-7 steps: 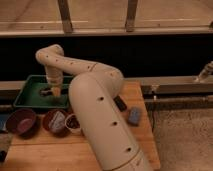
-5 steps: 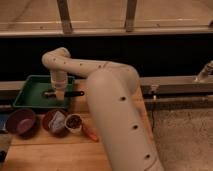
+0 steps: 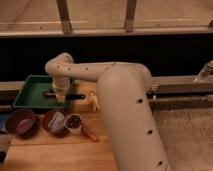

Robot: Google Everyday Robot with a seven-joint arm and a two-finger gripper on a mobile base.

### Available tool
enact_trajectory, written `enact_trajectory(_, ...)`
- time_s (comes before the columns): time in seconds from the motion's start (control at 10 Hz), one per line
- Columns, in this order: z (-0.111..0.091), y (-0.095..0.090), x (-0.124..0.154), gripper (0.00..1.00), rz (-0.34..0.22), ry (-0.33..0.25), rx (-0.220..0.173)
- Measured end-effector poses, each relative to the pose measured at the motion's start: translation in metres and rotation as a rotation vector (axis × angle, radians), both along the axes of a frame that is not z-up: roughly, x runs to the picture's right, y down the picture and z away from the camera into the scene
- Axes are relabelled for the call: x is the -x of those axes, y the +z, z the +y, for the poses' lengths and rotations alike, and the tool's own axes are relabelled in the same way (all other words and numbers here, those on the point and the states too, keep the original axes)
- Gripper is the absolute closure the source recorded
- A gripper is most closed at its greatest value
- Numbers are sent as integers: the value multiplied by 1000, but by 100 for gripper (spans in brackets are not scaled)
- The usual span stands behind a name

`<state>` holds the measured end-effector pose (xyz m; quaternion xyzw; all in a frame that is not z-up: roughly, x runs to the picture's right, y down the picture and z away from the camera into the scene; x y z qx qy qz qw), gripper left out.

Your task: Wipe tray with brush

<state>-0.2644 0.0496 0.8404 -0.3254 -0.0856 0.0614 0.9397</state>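
The claw holds the brush (image 3: 50, 94), above the green tray.

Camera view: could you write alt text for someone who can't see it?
A large beige robot arm reaches down, its gripper low over the right part of a green tray on a wooden table, at a small dark brush. Dark-red bowls stand in front of the tray.

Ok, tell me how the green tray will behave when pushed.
The tray looks stiff and shallow, so probably won't tip. On the wooden table it may slide, with the gripper and brush at its right end.
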Motion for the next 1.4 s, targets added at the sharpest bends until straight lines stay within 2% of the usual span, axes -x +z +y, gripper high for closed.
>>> enact_trajectory(0.3, -16, 29, 35, 100, 29, -13, -20)
enact_trajectory(0.5, -21, 50, 33, 100, 71, -42, -25)
enact_trajectory(0.7, -11, 65, 33, 100, 106, -93, -3)
enact_trajectory(1.0, 3, 65, 22, 100, 147, -173, 27)
enact_trajectory(1.1, 5, 64, 18, 100, 161, -177, 31)
enact_trajectory(1.2, 2, 65, 8, 100, 187, -171, 30)
enact_trajectory(1.4, -18, 71, -18, 100, 242, -151, 11)
